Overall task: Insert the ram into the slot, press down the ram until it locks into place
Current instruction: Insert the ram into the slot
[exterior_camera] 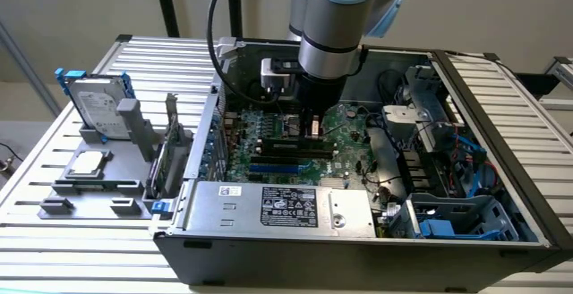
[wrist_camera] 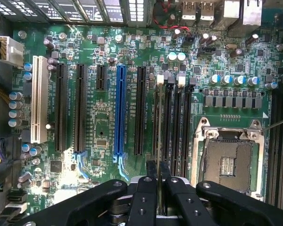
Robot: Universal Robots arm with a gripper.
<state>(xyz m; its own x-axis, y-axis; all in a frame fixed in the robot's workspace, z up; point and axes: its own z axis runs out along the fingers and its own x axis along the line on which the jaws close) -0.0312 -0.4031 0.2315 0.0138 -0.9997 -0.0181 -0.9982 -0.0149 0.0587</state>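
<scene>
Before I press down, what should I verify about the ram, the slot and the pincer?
1. Grip: the pincer is shut on the ram, which is held edge-on: ok.
2. Alignment: the ram runs parallel to the slot and lies along it in the wrist view: ok.
3. Seating: whether the ram's lower edge has entered the slot: cannot tell.
4. White end clip open or latched: cannot tell.
5. Neighbouring black slots are empty: ok.
6. CPU socket sits to one side, apart from the pincer: ok.
</scene>
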